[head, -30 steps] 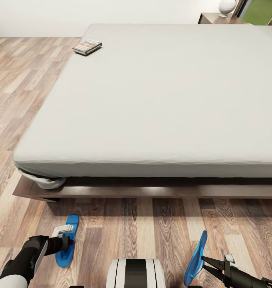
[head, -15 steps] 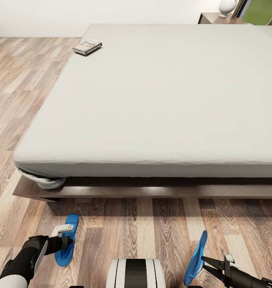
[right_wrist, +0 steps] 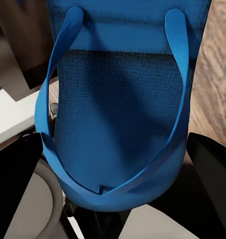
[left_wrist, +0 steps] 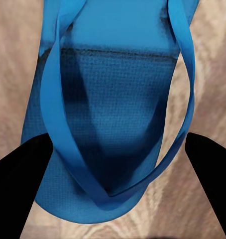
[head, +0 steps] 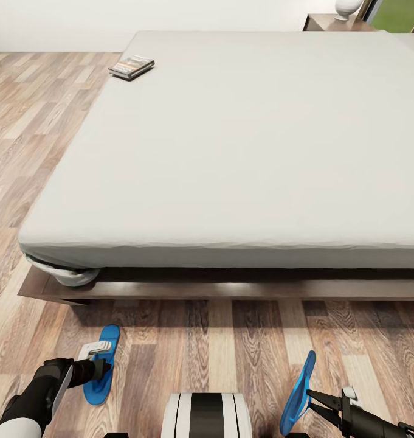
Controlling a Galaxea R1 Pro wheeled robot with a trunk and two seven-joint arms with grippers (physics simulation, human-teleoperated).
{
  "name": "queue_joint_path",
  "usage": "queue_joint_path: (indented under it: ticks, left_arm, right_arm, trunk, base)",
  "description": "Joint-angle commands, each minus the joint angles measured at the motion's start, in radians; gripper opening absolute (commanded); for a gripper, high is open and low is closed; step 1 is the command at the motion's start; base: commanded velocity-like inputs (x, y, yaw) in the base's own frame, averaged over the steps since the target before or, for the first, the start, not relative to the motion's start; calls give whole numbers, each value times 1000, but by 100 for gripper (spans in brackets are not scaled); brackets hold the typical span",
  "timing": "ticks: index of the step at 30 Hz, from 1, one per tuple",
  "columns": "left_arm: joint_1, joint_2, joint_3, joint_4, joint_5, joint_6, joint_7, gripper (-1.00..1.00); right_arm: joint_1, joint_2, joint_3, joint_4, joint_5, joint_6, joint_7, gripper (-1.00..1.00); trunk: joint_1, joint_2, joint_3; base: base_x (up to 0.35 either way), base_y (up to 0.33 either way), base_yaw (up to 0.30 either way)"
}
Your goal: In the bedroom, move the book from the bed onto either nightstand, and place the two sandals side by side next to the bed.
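The bed (head: pixel 249 140) has a pale mattress on a dark frame, and the book (head: pixel 132 66) lies near its far left corner. A blue sandal (head: pixel 103 372) hangs flat just over the floor in front of the bed, and my left gripper (head: pixel 102 368) is shut on its strap. In the left wrist view that sandal (left_wrist: pixel 118 99) sits between the dark fingers (left_wrist: pixel 18 189). My right gripper (head: pixel 310 403) is shut on the other sandal (head: pixel 299 389), held on edge. The right wrist view shows this sandal (right_wrist: pixel 118 114). A nightstand (head: pixel 328 23) stands at the far right.
A white vase (head: pixel 346 6) stands on the nightstand. Wood-plank floor (head: pixel 231 340) runs between my base (head: pixel 207 417) and the bed frame (head: pixel 231 291), and along the bed's left side. A bunched sheet corner (head: pixel 70 275) hangs at the near left of the frame.
The whole picture has shifted slightly, so the camera moved. Both grippers and both sandals keep their places.
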Motion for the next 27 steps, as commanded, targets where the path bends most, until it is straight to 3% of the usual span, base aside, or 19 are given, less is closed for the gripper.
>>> queue_joint_path:
  ticks: [1, 5, 11, 27]
  left_arm:
    - [0, -1, 5, -1, -11, 3, -9, -100]
    - [0, -2, 5, -1, -11, -1, -9, -100]
    - [0, -9, 16, 0, -9, -63, -9, -100]
    - [0, -9, 21, 5, -9, -68, -9, -100]
  right_arm:
    - [0, 0, 0, 0, -3, 9, 2, -100]
    - [0, 0, 0, 0, -3, 9, 1, -100]
    - [0, 0, 0, 0, -3, 9, -1, -100]
    - [0, 0, 0, 0, -3, 9, -2, -100]
  trunk:
    - [0, 0, -1]
    - [0, 0, -1]
    - [0, 0, -1]
    - [1, -1, -12]
  base:
    - [0, 0, 0]
    - [0, 0, 0]
    - [0, 0, 0]
    - [0, 0, 0]
